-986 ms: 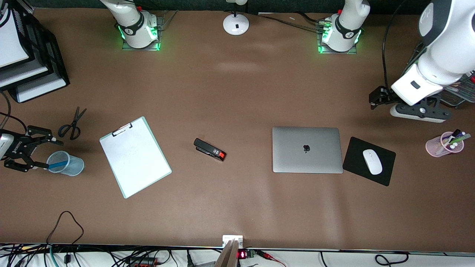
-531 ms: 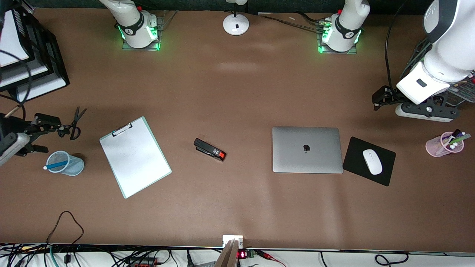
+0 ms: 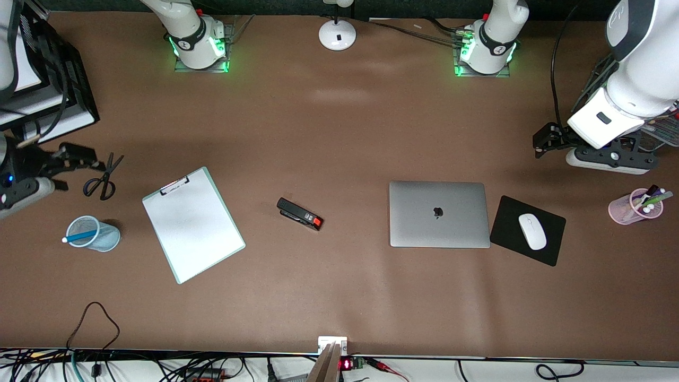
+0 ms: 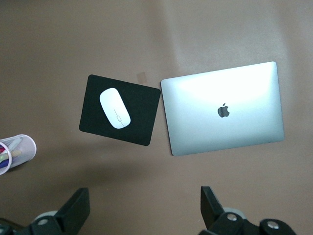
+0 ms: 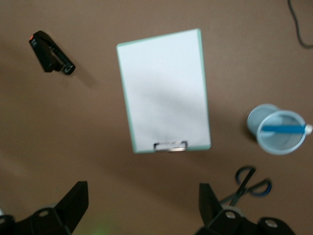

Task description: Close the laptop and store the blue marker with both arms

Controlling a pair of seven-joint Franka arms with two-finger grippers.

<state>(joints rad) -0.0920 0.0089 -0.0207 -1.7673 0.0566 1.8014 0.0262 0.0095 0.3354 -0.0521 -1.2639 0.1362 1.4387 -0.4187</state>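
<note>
Looking across the table from the front, the laptop (image 3: 439,214) is seen lying shut and flat, lid up with the dark logo showing, toward the left arm's end. A black mouse pad (image 3: 527,230) with a white mouse (image 3: 532,231) sits just beside it, and a pink cup of pens (image 3: 635,206) is placed well apart, closer to the table's edge. The blue marker (image 3: 80,236) is found leaning inside a pale blue mesh cup (image 3: 93,234) at the right arm's end, with scissors (image 3: 103,177) near it, farther from the camera.

Only the front view takes in both ends at once. From the left wrist, just the laptop (image 4: 224,108), mouse pad (image 4: 121,109) and a bit of the pink cup (image 4: 17,152) are caught. From the right wrist, the marker (image 5: 285,129) is shown lying across the cup's mouth (image 5: 277,132), plus a clipboard (image 5: 165,90) and a black stapler (image 5: 50,52), which the left wrist misses.

The left gripper (image 3: 543,144) is held up in the air over bare table near the pink cup's end, fingers spread wide, nothing between them. The right gripper (image 3: 74,159) is held over the scissors, fingers also spread and empty.
</note>
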